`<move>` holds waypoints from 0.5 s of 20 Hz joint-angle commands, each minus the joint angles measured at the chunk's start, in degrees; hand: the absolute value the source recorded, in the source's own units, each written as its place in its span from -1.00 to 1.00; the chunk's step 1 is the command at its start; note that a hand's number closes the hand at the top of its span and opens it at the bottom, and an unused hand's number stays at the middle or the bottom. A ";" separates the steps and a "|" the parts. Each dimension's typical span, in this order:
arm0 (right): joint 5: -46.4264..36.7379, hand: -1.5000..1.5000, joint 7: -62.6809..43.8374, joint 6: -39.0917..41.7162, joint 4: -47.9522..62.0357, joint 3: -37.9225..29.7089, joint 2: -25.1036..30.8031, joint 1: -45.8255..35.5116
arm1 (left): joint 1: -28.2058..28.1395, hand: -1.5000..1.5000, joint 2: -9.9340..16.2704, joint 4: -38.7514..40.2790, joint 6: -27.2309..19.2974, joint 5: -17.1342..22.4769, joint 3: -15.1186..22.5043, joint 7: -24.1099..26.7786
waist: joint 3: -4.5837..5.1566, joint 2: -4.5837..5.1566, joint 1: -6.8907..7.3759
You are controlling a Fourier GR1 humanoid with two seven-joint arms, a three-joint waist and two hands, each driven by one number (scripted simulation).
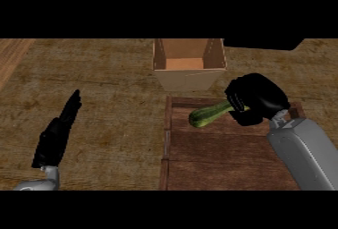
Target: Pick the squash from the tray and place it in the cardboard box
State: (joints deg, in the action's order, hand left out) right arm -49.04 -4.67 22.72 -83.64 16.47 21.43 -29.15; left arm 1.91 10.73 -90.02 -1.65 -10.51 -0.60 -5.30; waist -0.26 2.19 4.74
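We are holding the green squash (208, 115) in our curled right hand (256, 98) above the wooden tray (218, 156), near the cardboard box (189, 62). Our left hand (58, 134) is resting open left of the tray.

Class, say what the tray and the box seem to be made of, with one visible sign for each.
Tray: apparently dark, matt wood, with plank seams and grain showing. Box: looks like plain tan cardboard, with thin flat walls and an open top.
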 commanded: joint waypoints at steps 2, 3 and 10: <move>2.33 1.00 17.02 -0.84 7.19 -4.09 9.00 -9.31 | 1.41 0.00 -0.99 -0.35 0.55 -0.14 1.70 0.25 | -0.17 1.14 2.76; 3.00 1.00 20.28 -1.85 9.26 -5.26 10.24 -10.18 | 2.10 0.00 0.02 0.74 0.53 -0.24 0.60 0.19 | -0.16 1.43 2.47; 15.78 1.00 40.03 0.95 22.39 -14.41 11.48 -18.64 | 2.85 0.00 -0.52 0.58 0.47 -0.32 1.08 -0.04 | -0.13 0.97 3.06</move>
State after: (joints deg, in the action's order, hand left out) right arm -39.92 25.63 21.97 -67.06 6.71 32.47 -43.14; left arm 4.17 10.28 -89.99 -1.05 -10.86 0.69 -5.30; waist -0.42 3.20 7.49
